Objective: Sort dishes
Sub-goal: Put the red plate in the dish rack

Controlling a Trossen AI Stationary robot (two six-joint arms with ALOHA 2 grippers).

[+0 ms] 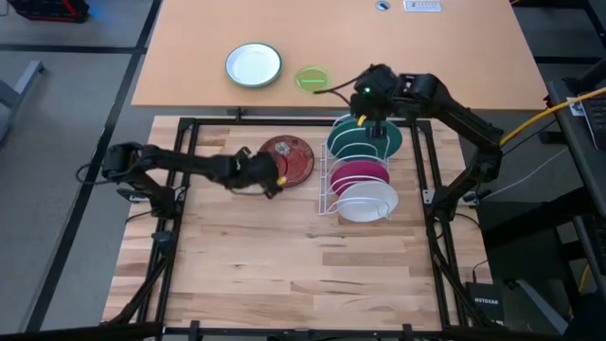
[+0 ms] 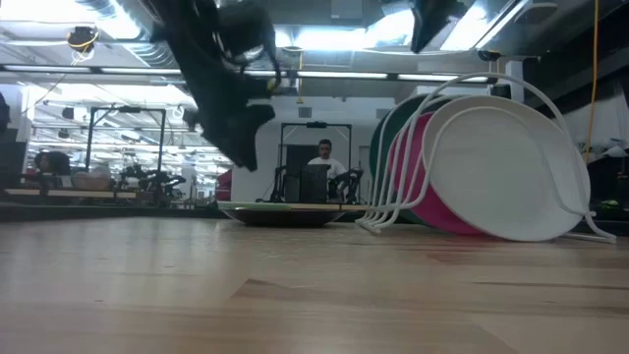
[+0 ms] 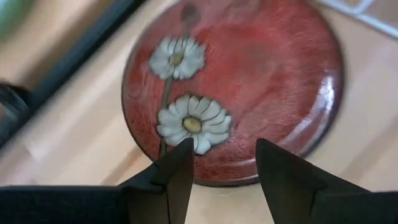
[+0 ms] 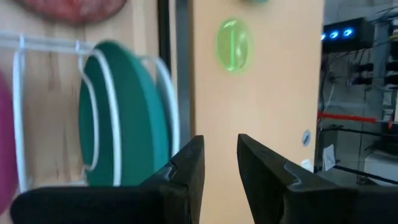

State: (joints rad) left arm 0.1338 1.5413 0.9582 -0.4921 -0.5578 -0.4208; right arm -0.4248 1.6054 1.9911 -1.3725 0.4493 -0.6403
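Now left pincer [image 3: 217,165] spread open over red bowl [image 1: 287,158] flat on surface [image 1: 284,265] beside rack [image 1: 327,185] — shallow rim may slip. Right pincer [image 4: 221,155] open, empty — near teal plate [image 1: 365,140].

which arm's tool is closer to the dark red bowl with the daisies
Left. The left tool hangs open at the near edge of the dark red bowl, not gripping it. The right tool is open over the teal plate in the white rack, farther off.

Glossy speckled red bowl [image 3: 233,87], white wire rack [image 1: 329,175], pale wooden table [image 1: 275,256].
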